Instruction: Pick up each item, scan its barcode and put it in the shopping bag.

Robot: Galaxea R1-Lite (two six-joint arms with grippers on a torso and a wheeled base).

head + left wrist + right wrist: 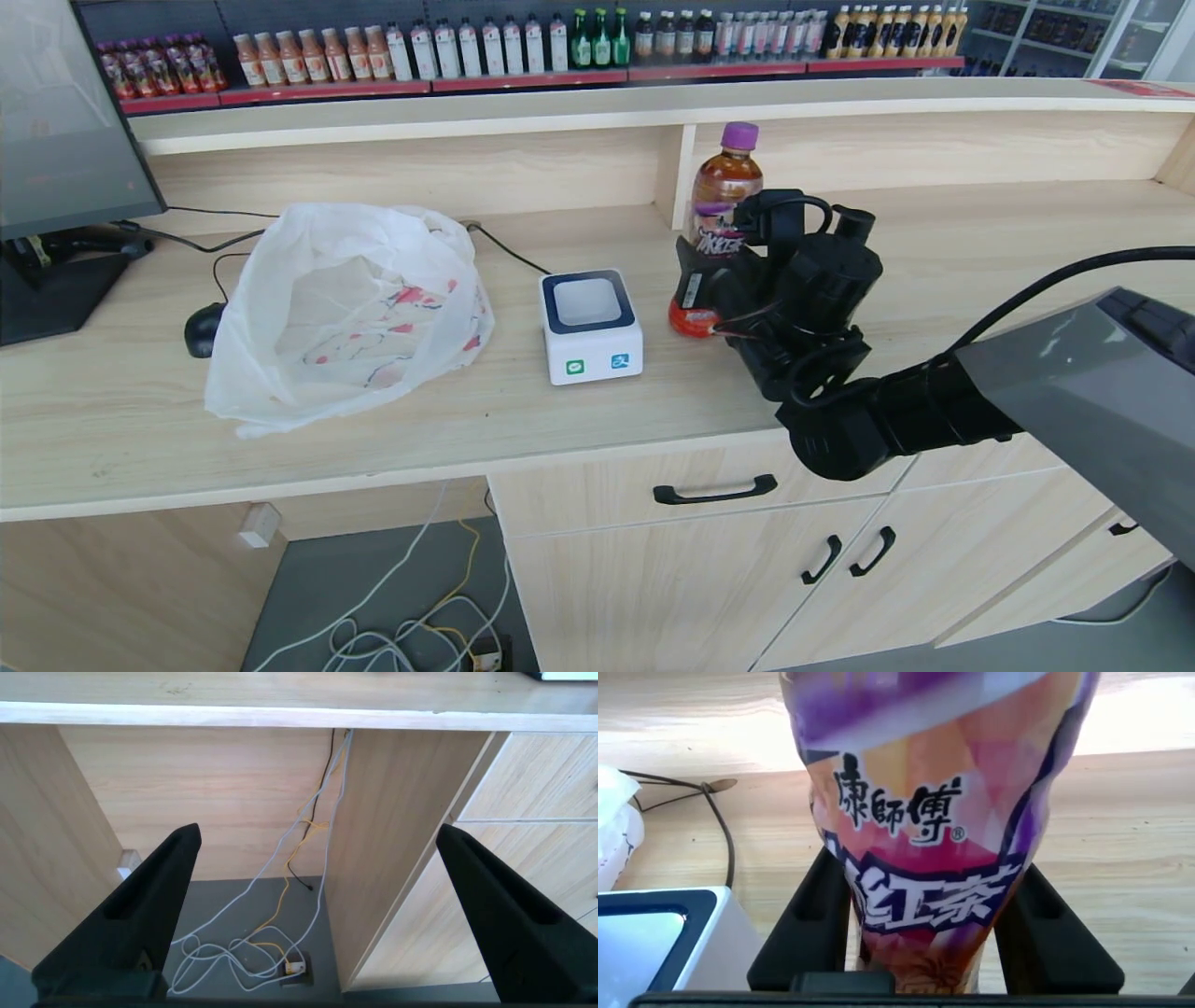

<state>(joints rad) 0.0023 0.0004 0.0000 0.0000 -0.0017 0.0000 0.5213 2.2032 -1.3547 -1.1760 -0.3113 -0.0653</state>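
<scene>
A tea bottle (721,201) with a purple cap and a purple-orange label stands upright on the wooden counter (980,280), right of the scanner. My right gripper (721,285) is shut on the bottle's lower half. In the right wrist view its fingers (820,919) press both sides of the bottle (924,812). The white scanner box (590,327) with a dark-framed window sits mid-counter, and its corner shows as the scanner (654,938). The white shopping bag (345,308) lies open to the left of it. My left gripper (318,835) hangs open below the counter edge, holding nothing.
A monitor (65,140) and a black mouse (201,329) sit at the counter's left end, with cables running behind the bag. A raised back ledge with a divider (674,173) stands behind the bottle. Drawers (714,490) and loose floor cables (271,943) lie below.
</scene>
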